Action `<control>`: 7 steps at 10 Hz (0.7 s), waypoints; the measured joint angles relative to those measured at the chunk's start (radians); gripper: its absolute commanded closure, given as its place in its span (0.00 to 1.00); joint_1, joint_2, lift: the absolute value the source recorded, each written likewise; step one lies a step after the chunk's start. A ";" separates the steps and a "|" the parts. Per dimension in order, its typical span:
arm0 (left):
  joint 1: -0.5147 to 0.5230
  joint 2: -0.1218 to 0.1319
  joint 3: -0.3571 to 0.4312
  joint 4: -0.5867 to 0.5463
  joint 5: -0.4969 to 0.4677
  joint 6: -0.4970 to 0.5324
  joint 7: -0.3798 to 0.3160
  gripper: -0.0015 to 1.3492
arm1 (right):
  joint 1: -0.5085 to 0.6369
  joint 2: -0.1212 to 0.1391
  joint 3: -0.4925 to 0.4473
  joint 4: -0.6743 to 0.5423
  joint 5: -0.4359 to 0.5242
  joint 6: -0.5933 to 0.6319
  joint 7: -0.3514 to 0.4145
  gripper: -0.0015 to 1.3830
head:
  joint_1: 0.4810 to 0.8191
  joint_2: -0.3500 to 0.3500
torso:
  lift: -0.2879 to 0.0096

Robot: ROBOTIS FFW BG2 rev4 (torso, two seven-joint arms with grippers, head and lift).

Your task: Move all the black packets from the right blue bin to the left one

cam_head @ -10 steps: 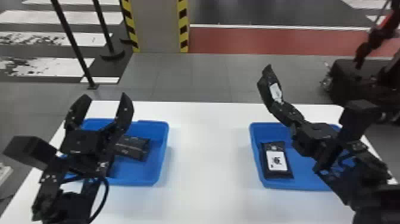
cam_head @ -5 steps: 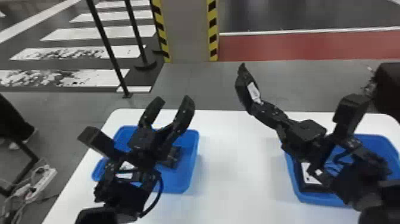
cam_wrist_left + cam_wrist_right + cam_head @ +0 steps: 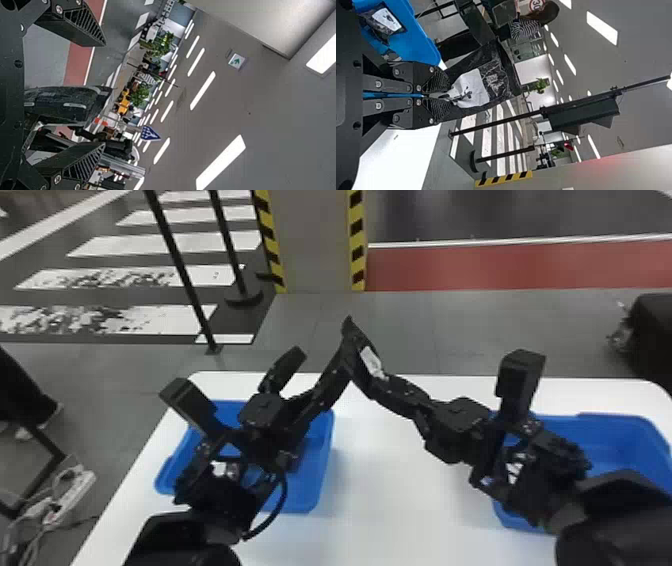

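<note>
A white table bears the left blue bin; above it gape the left gripper's jaws; rightward of it, the right gripper clenches a black packet.

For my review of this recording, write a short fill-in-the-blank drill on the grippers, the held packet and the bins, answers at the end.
The gripper shut on a black packet belongs to the robot's ____ arm. The label on that packet is ____ with dark marks. The two fingers of the left gripper stand ____, well apart. The left bin and the right bin are both ____ in colour.

Missing words: right; white; open; blue.
</note>
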 measured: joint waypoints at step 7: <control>-0.005 -0.001 0.014 -0.002 -0.069 0.059 0.061 0.49 | -0.083 0.031 0.094 0.056 -0.062 -0.009 0.000 0.81 | 0.51 0.82 | 0.60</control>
